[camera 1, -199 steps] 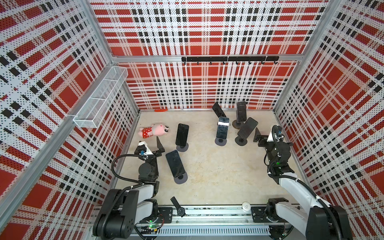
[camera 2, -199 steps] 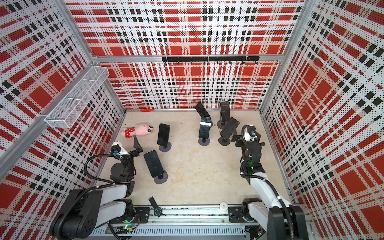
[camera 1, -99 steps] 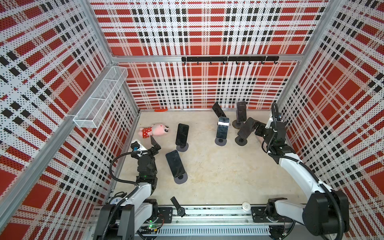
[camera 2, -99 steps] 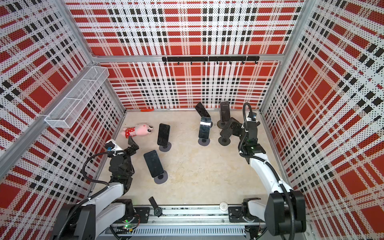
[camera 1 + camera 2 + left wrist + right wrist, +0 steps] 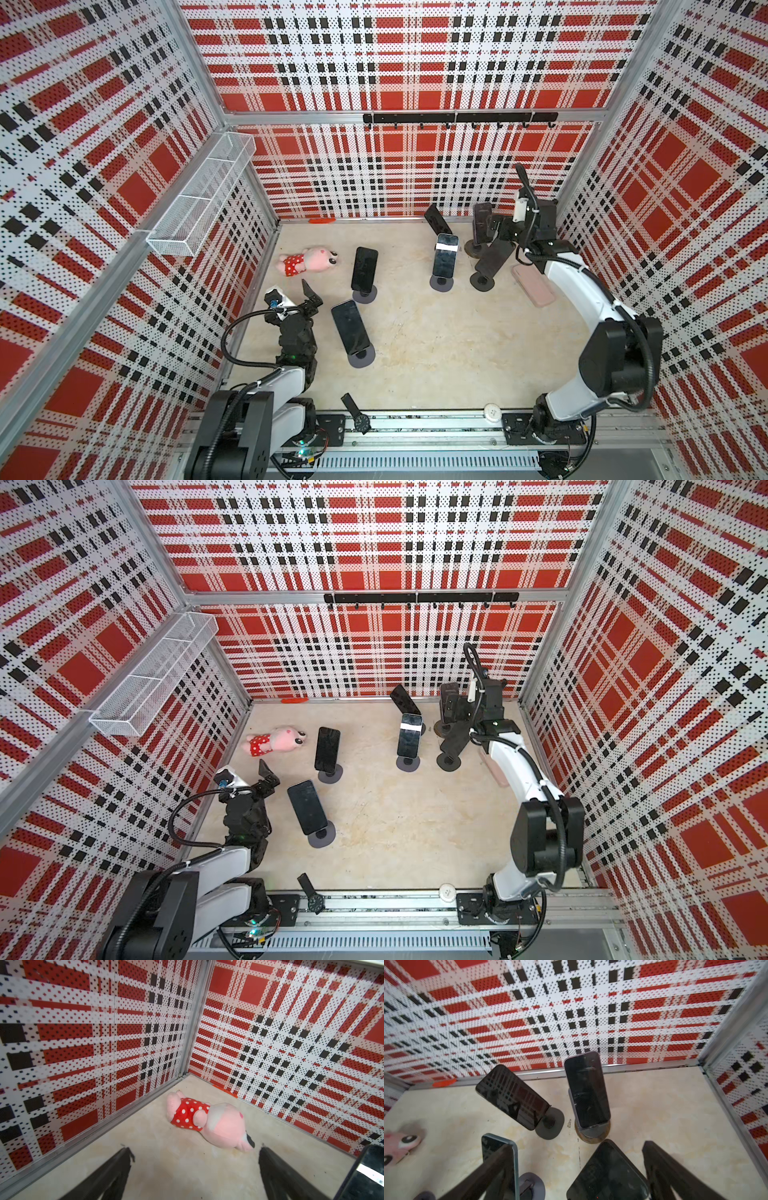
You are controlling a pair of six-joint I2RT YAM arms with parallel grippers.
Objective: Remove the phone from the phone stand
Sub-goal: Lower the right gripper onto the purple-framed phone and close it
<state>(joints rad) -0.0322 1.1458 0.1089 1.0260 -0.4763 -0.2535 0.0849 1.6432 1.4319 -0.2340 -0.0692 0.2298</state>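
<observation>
Stretching across the lower frame, the bench (image 5: 436,374) is bare at centre. Upper right in both top views, the right gripper (image 5: 577,1145) holds jaws wide and empty, a tilted phone (image 5: 608,1172) below them on its phone stand (image 5: 482,281), near the right wall. Lower left, the left gripper (image 5: 312,296) gapes empty too.

Two white-and-black arms, as we see them.
We note glossy white shells on the left arm (image 5: 286,380) and right arm (image 5: 575,282), bulky black joints (image 5: 619,361), looping black cables (image 5: 223,341), white wrist camera blocks (image 5: 276,294), a green light (image 5: 294,356), and matte black tapered fingers (image 5: 116,1172) on the left gripper (image 5: 194,1148).
</observation>
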